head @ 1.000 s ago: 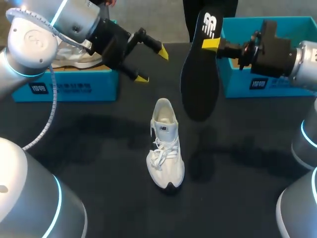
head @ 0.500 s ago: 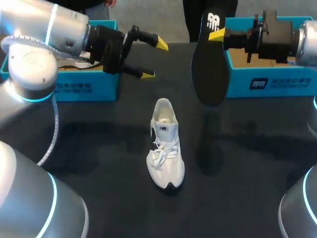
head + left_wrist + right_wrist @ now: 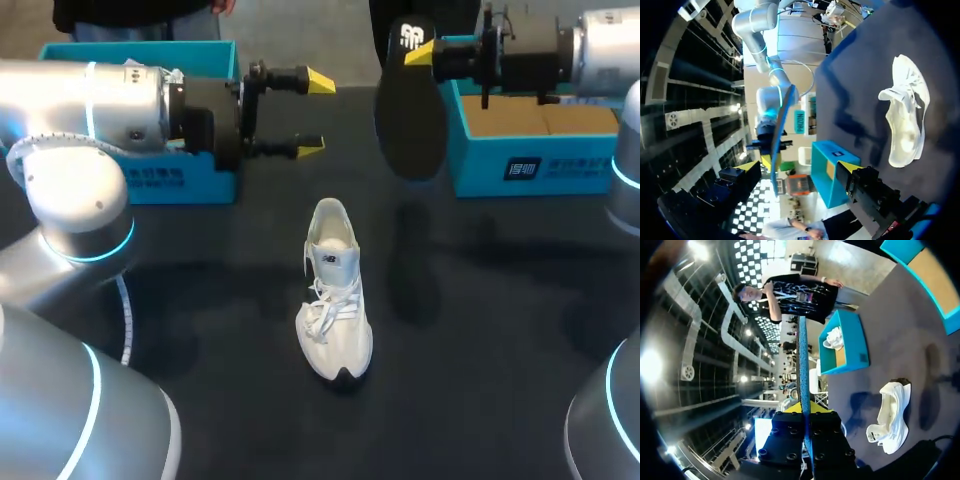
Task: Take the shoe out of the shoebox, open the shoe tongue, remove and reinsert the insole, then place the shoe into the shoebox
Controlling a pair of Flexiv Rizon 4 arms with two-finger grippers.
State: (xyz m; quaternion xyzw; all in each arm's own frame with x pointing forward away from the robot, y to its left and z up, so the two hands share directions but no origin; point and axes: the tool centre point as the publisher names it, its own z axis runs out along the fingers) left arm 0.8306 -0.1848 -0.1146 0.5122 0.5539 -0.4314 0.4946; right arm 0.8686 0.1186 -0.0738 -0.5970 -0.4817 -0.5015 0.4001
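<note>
A white shoe (image 3: 335, 300) lies on the black table's middle, toe toward the front edge, its opening bare. Its black insole (image 3: 410, 105) hangs above the table's far side, pinched at its top end by my right gripper (image 3: 422, 52), which is shut on it. In the right wrist view the insole (image 3: 802, 360) runs edge-on out from between the yellow tips (image 3: 805, 408), with the shoe (image 3: 890, 417) off to one side below. My left gripper (image 3: 312, 114) hovers wide open and empty, left of the insole. From the left wrist view, the shoe (image 3: 905, 120) lies beyond the spread fingers (image 3: 799, 167).
A blue shoebox (image 3: 150, 178) with white contents stands at the far left, behind my left arm. A second blue shoebox (image 3: 530, 165) with a brown floor stands at the far right, under my right arm. Bare black tabletop surrounds the shoe.
My right arm has lowered the insole slightly and carried it toward the table's far edge. My left arm has swung so its open fingers now point level toward the right.
</note>
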